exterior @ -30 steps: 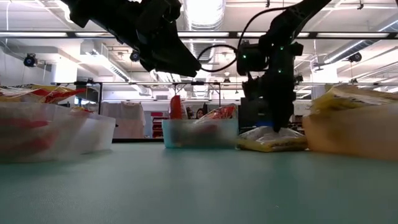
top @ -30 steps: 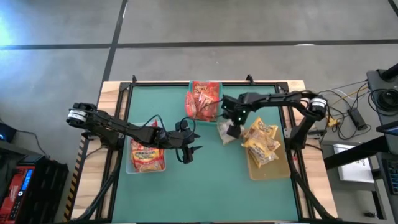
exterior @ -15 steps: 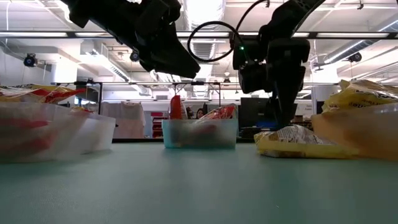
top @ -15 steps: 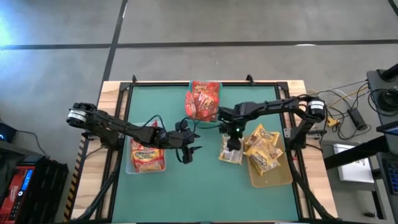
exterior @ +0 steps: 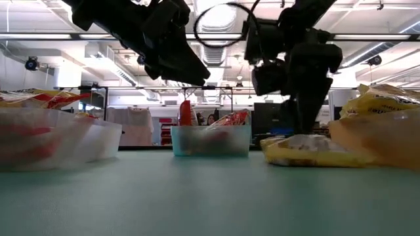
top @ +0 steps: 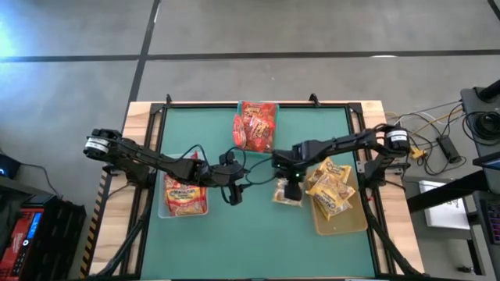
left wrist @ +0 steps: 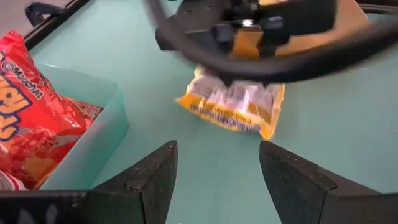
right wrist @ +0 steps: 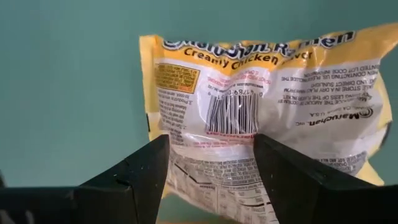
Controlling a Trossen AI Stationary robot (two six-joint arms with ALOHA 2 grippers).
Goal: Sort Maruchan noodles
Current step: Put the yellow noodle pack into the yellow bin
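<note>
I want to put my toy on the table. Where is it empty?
The near half of the green table mat is bare, in front of both arms. Another bare patch lies between the back-edge bin of red packets and the left bin. The middle is crowded: the right gripper over a yellow packet.

One noodle packet (top: 287,192) lies on the table (top: 258,234) just left of the right bin (top: 340,218); another bin (top: 255,125) stands far centre, a third (top: 185,197) left.

Two slim blk arms w/ looping blk cables
</note>
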